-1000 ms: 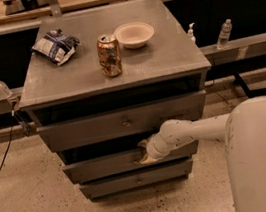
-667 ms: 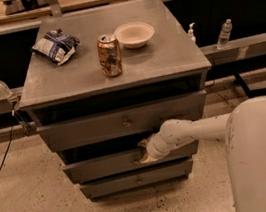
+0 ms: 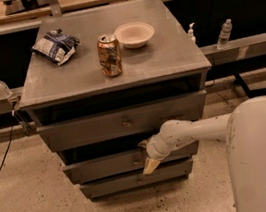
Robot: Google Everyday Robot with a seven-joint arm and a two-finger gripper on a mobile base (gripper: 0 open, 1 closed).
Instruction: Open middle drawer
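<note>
A grey metal cabinet (image 3: 68,83) holds three stacked drawers. The middle drawer (image 3: 102,167) has its flat front standing slightly out, with a dark gap above it. My gripper (image 3: 146,156) sits at the centre of that front, where the knob shows just left of it. One tan fingertip (image 3: 149,166) points down over the drawer front. The white arm (image 3: 203,130) reaches in from the right.
The top drawer (image 3: 126,123) with its small knob is above, the bottom drawer (image 3: 135,180) below. On the cabinet top stand a soda can (image 3: 109,56), a white bowl (image 3: 134,34) and a chip bag (image 3: 56,46). Bottles (image 3: 225,34) sit on side rails. A cable lies on the floor at left.
</note>
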